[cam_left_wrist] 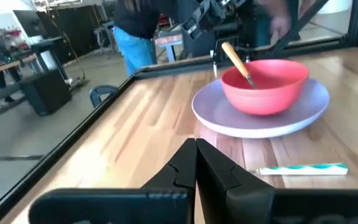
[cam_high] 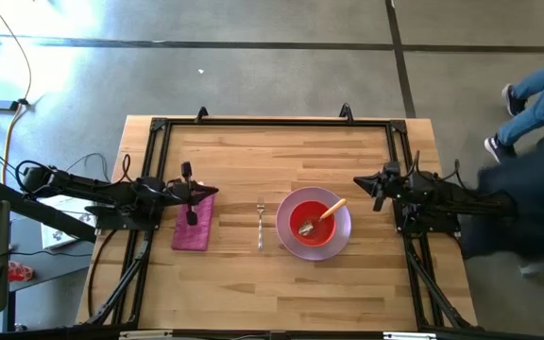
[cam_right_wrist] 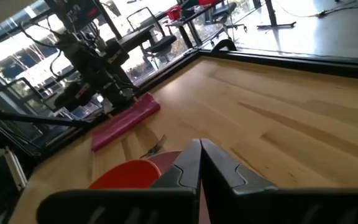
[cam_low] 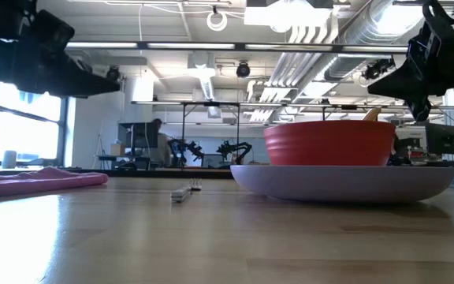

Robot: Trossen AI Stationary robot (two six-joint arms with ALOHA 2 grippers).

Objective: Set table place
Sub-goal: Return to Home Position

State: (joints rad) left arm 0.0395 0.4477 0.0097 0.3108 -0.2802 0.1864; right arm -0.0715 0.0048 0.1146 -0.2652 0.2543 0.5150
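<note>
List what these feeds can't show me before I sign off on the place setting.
- Spoon: in the low view only its handle tip shows; the red bowl hides the rest.
- Fork: tines too small in the high view, seen end-on in the low view.
- Napkin: in the high view the left gripper covers one end.
- Plate: in the right wrist view it is mostly hidden behind the right gripper.

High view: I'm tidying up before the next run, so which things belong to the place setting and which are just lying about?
Belongs: lilac plate, red bowl on it, wooden-handled spoon in the bowl, fork, magenta napkin.
Lying about: yellow cable, person's legs, both off the table.
Left claw and right claw are shut, empty.
</note>
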